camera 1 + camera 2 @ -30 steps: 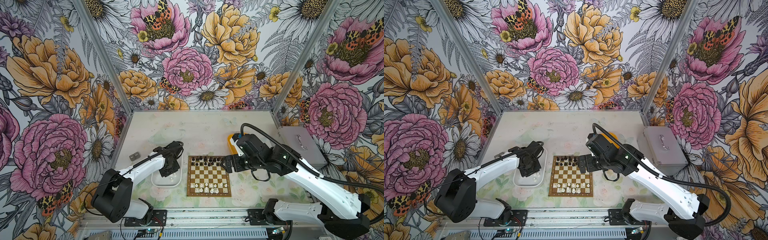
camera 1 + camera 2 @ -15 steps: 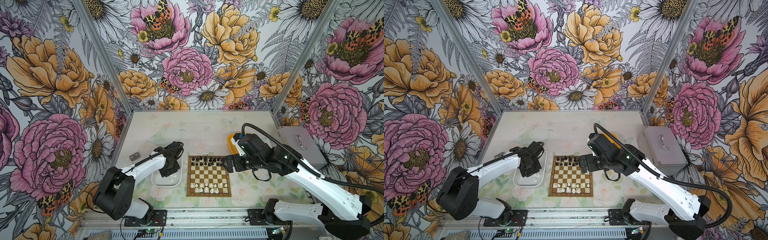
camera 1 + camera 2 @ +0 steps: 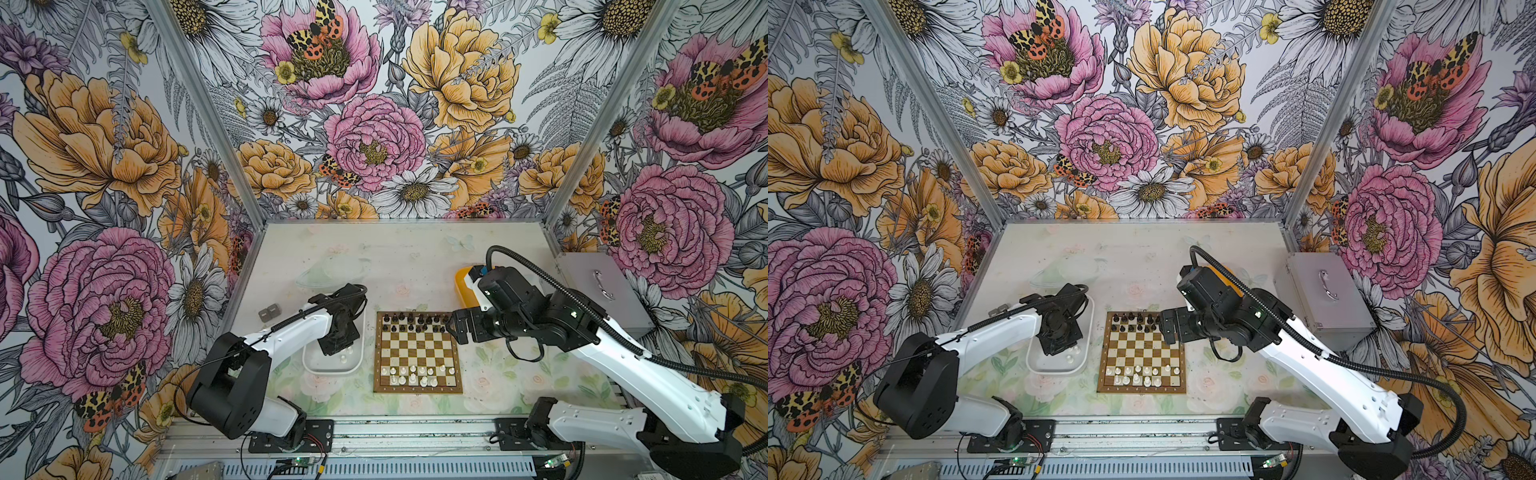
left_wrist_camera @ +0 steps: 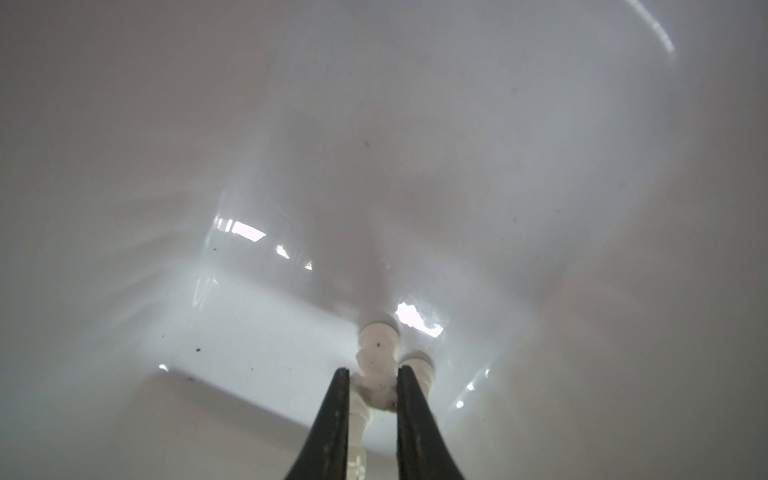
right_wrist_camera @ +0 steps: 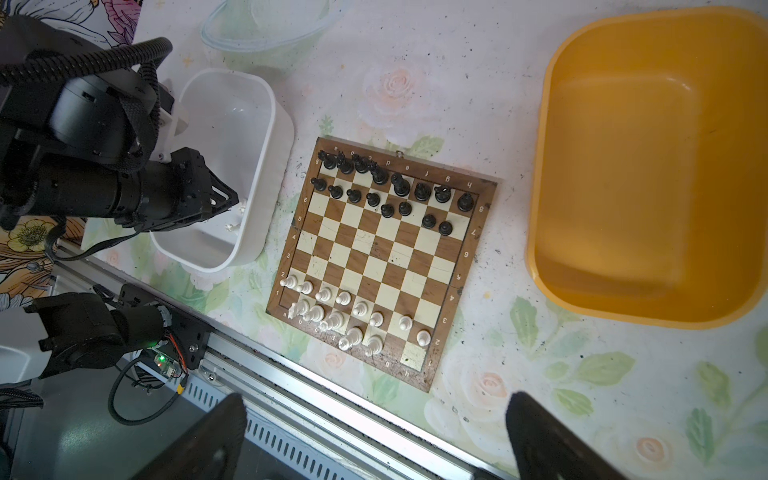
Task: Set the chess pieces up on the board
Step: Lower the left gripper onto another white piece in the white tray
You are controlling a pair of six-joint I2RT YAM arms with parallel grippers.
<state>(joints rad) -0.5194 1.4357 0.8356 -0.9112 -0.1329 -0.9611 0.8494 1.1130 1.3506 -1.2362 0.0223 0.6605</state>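
Left claw (image 4: 371, 370) has pinched shut on a white piece (image 4: 378, 345) in the tray (image 4: 249, 145); right claw (image 5: 376, 405) gapes

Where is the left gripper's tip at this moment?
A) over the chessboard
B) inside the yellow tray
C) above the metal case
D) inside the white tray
D: the left gripper is down inside the white tray, with a white chess piece between its jaws in the left wrist view.
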